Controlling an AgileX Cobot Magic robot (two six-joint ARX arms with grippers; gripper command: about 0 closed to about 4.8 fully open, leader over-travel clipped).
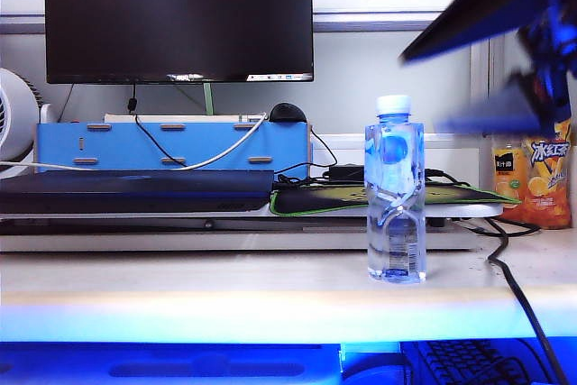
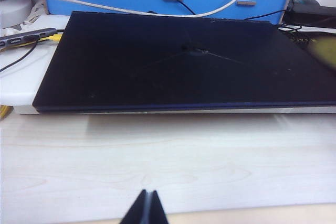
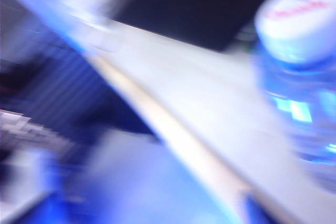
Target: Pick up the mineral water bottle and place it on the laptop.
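L hand (image 2: 146, 209) near laptop (image 2: 173, 61); R hand (image 1: 433, 87) near bottle (image 1: 395, 196).

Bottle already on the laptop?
No. In the exterior view the water bottle stands upright on the table, in front and to the right of the laptop.

The right arm's gripper (image 1: 541, 69) is a blurred mass of black angular plates with bright blue highlights along the edges (details such as screws or cables are lost in the smear). The left gripper (image 2: 146, 209) shows only two thin, matte black finger blades pressed flat together, tapering to a point.
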